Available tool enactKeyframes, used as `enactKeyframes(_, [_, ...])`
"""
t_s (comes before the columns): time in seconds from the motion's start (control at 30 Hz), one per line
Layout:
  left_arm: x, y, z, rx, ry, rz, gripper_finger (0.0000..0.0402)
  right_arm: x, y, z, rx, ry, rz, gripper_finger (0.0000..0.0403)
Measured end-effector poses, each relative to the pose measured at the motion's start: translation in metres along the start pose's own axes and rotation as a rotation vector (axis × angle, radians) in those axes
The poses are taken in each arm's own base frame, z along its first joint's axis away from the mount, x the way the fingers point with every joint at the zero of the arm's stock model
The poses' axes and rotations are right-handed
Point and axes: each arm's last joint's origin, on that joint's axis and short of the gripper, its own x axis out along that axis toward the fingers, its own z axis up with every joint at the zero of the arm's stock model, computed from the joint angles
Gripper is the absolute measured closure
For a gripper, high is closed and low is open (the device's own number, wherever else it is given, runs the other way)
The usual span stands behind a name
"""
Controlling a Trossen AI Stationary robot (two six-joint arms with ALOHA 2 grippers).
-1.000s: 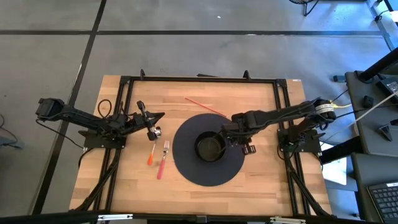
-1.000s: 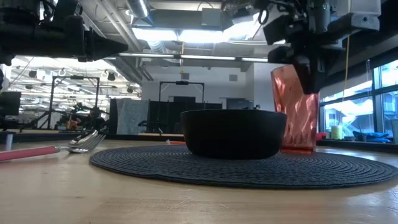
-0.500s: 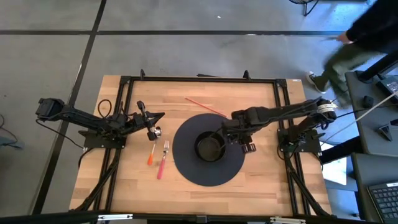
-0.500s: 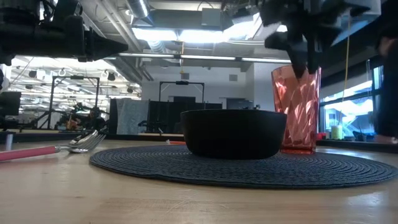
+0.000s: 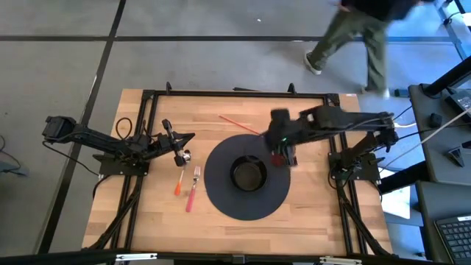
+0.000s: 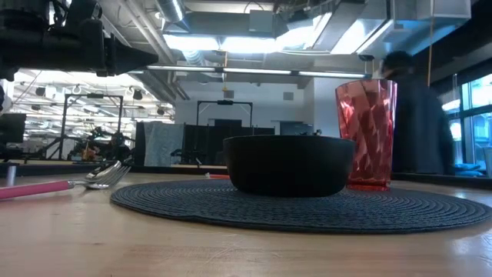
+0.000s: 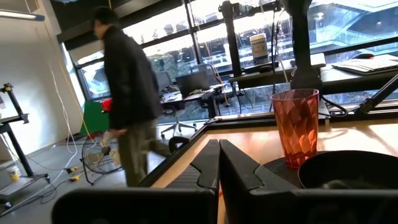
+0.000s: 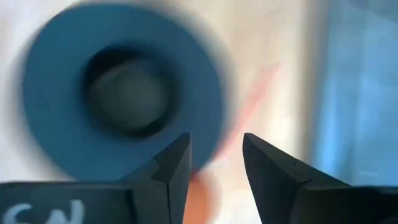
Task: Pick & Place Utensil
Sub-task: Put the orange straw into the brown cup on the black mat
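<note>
A black bowl point(image 5: 248, 174) sits in the middle of a round dark mat point(image 5: 221, 193). A red tumbler point(image 6: 366, 132) stands upright on the mat beside the bowl, toward the table's right. A pink-handled fork point(image 5: 193, 190) and an orange-handled utensil point(image 5: 179, 183) lie on the wood left of the mat. My right gripper point(image 5: 283, 151) hangs open high above the tumbler and the mat's right part; its wrist view point(image 8: 214, 140) looks down on the bowl point(image 8: 127, 93). My left gripper point(image 5: 190, 136) waits shut, above the table's left part point(image 7: 217, 168).
A thin pink stick point(image 5: 243, 125) lies on the wood beyond the mat. A black frame point(image 5: 235, 93) runs round the tabletop. A person point(image 5: 353, 37) walks past the far side. Bare wood lies near the front edge point(image 5: 243, 235).
My right gripper has risen from the red tumbler's rim, left the low view, and swung a little toward the far edge; the tumbler stays standing on the mat. A person has walked along the table's far side.
</note>
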Motion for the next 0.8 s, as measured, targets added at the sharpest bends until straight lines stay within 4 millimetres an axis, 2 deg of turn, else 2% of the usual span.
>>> enactKeyframes(0.1, [0.0, 0.0, 0.0, 0.0, 0.0, 0.0, 0.0396, -0.022, -0.018, 0.009, 0.101, -0.09, -0.235, 0.0258])
enactKeyframes(0.17, [0.0, 0.0, 0.0, 0.0, 0.0, 0.0, 0.0396, -0.027, -0.032, 0.011, 0.142, -0.11, -0.264, 0.0258])
enactKeyframes(0.23, [0.0, 0.0, 0.0, 0.0, 0.0, 0.0, 0.0398, -0.023, -0.045, 0.011, 0.184, -0.112, -0.241, 0.0259])
enactKeyframes(0.33, [0.0, 0.0, 0.0, 0.0, 0.0, 0.0, 0.04, -0.004, -0.066, 0.012, 0.217, -0.097, -0.175, 0.0267])
enactKeyframes(0.5, [0.0, 0.0, 0.0, 0.0, 0.0, 0.0, 0.0398, 0.048, -0.1, 0.02, 0.259, -0.113, -0.024, 0.0284])
enactKeyframes(0.63, [0.0, 0.0, 0.0, 0.0, 0.0, 0.0, 0.0396, 0.111, -0.117, 0.023, 0.248, -0.051, 0.078, 0.0285])
enactKeyframes(0.8, [0.0, 0.0, -0.001, 0.006, 0.008, -0.002, 0.04, 0.187, -0.139, 0.011, 0.237, 0.062, 0.098, 0.0285])
